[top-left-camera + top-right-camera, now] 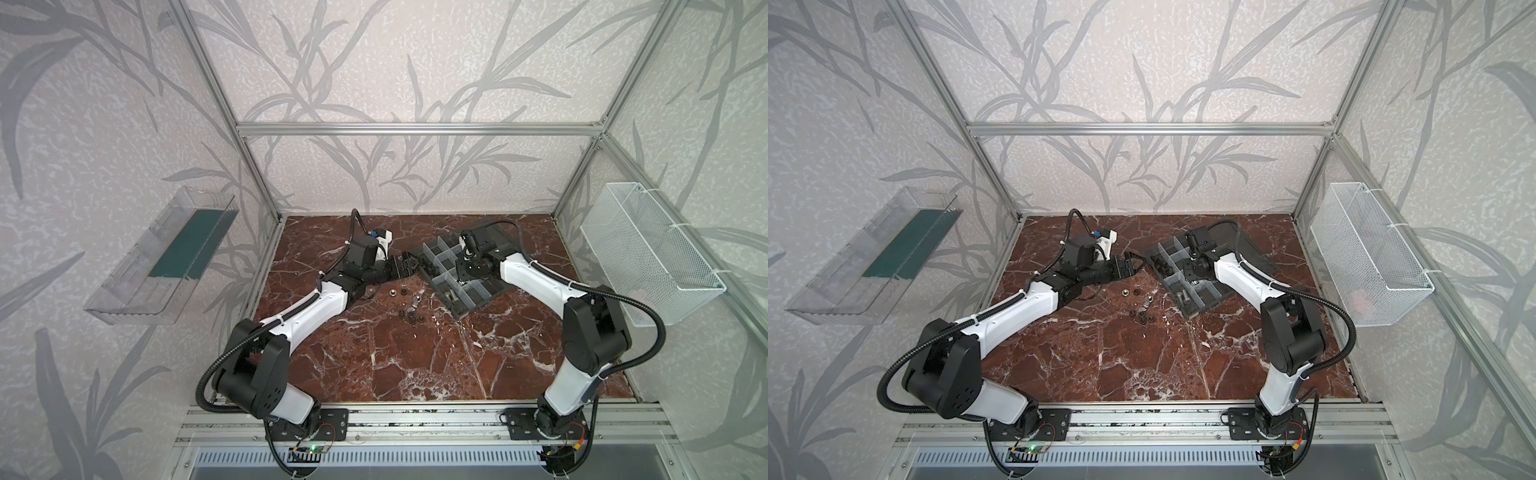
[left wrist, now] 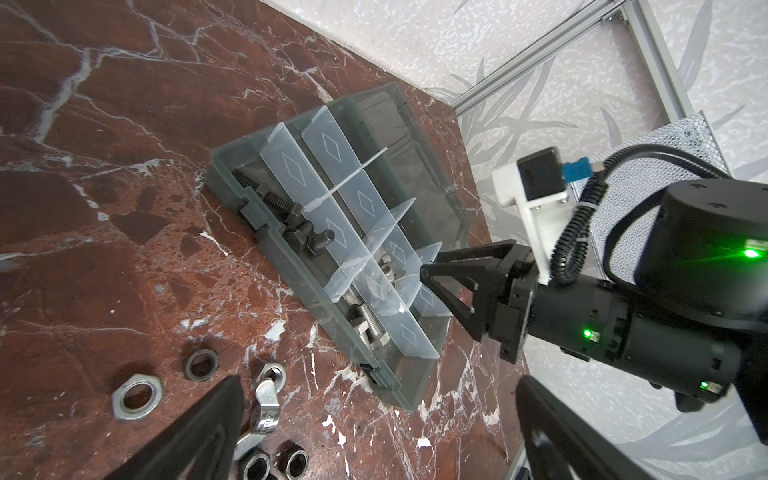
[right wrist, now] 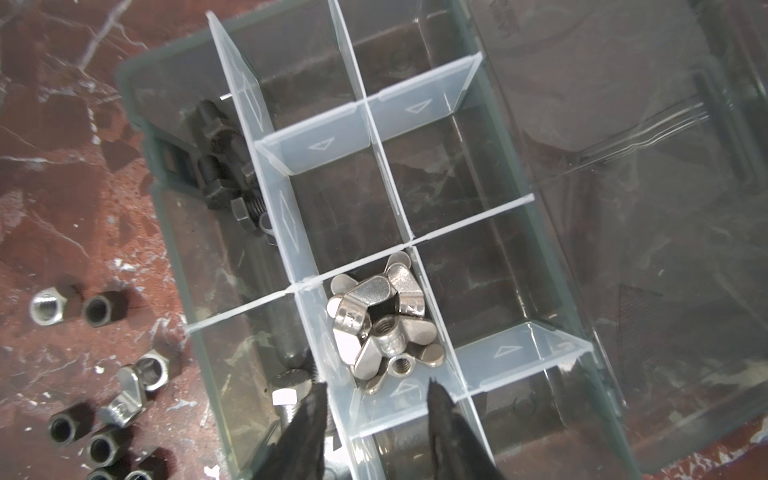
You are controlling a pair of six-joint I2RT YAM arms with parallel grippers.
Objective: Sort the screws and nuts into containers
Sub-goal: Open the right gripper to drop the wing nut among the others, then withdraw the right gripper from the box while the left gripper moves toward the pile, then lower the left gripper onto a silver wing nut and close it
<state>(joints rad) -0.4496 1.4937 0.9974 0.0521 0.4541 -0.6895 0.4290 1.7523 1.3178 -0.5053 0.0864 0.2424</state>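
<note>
The containers are compartments of a dark-grey organizer box (image 1: 441, 296) (image 1: 1188, 312) standing open on the marble at the back right. In the right wrist view my right gripper (image 3: 377, 384) hangs open and empty just above a middle compartment with a heap of silver wing nuts (image 3: 382, 328). Dark and silver screws (image 3: 224, 174) (image 2: 291, 220) lie in two separate compartments along the box's table-side wall. Several loose nuts (image 1: 409, 307) (image 1: 1140, 305) (image 2: 137, 392) (image 3: 104, 415), silver and black, lie on the table beside the box. My left gripper (image 1: 409, 264) (image 2: 376, 384) is wide open and empty, well above the table between the nuts and the box.
The box's clear lid (image 3: 623, 166) lies folded back flat on the far side. A white wire basket (image 1: 648, 253) hangs on the right wall and a clear tray with a green base (image 1: 166, 257) on the left wall. Aluminium frame posts edge the marble table.
</note>
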